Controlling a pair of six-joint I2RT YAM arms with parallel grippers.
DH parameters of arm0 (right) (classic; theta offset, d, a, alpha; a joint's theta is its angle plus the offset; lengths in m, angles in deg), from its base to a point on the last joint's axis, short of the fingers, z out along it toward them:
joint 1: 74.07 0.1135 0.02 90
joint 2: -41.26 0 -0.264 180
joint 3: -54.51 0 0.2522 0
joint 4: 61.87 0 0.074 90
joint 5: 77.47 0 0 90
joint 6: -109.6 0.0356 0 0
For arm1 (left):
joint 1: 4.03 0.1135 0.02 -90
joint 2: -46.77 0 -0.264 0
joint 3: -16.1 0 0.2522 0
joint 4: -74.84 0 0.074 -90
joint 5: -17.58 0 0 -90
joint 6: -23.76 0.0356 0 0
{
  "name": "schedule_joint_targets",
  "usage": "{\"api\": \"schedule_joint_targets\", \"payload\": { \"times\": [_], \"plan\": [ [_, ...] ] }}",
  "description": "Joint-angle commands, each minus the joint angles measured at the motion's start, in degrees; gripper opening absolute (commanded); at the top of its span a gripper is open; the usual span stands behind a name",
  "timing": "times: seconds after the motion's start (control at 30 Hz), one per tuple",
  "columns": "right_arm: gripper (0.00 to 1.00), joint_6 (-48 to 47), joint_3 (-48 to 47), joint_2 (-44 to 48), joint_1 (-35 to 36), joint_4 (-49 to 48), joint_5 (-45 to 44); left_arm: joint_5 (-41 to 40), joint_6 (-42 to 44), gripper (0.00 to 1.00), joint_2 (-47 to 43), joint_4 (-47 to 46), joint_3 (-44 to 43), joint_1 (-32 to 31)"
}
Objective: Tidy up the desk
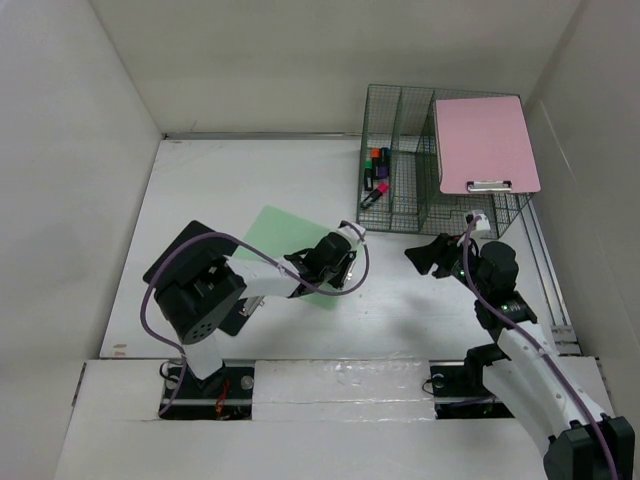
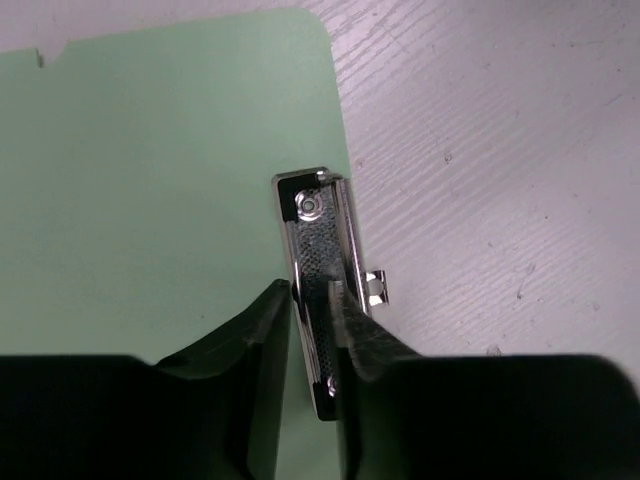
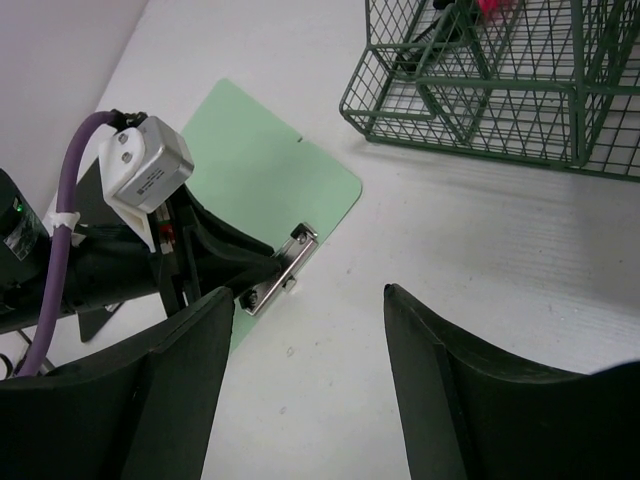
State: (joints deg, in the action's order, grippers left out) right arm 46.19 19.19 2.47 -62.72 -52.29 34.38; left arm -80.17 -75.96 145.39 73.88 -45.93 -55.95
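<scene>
Looking down from the top camera, you have the desk [image 1: 250,190] filling most of the frame, a white tabletop running from the arm bases at the bottom edge up to the walls. At the upper right of the frame stands a green wire rack [image 1: 395,120], set on the desk against the far right corner. A pink clipboard [image 1: 485,140] leans tilted in the rack's right-hand section, with its metal clasp at the lower end. A green clipboard [image 1: 275,235] lies flat on the desk left of centre, its far right corner close to the rack. Your left gripper [image 2: 310,295] sits at that board's right edge, just left of centre frame in the top view. In the left wrist view its fingers are drawn in narrow, one on each side of the board's metal clip [image 2: 318,225], pinching it. Your right gripper [image 3: 310,295] hangs above bare desk in the right of the top view, just below the rack. Its fingers are spread wide with nothing between them. A few markers [image 1: 377,170] lie in the rack's low front left tray; you can make out orange, green and purple ones.
</scene>
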Motion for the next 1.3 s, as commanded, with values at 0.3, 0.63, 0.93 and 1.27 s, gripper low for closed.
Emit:
{"api": "schedule_joint_targets", "payload": {
  "times": [0.3, 0.63, 0.93, 1.27],
  "plan": [
    [0.70, 0.39, 0.20, -2.78, 0.60, -5.21, 1.34, -3.68, -0.65, 0.00, -4.82, 5.67, -1.48, -1.25],
    [0.95, 7.33, 1.26, -14.29, 12.89, -17.25, -3.91, 0.80, -2.94, 0.00, -14.34, 5.05, -0.51, -3.62],
    [0.86, 17.44, 2.58, -29.84, 21.43, -36.32, -8.13, 4.23, -4.26, 0.00, -17.15, 4.00, 0.72, -4.15],
    [0.73, 23.68, 5.21, -32.75, 24.24, -43.01, -15.43, 5.55, -5.67, 0.00, -21.46, 3.21, 3.01, -4.68]
  ]
}}
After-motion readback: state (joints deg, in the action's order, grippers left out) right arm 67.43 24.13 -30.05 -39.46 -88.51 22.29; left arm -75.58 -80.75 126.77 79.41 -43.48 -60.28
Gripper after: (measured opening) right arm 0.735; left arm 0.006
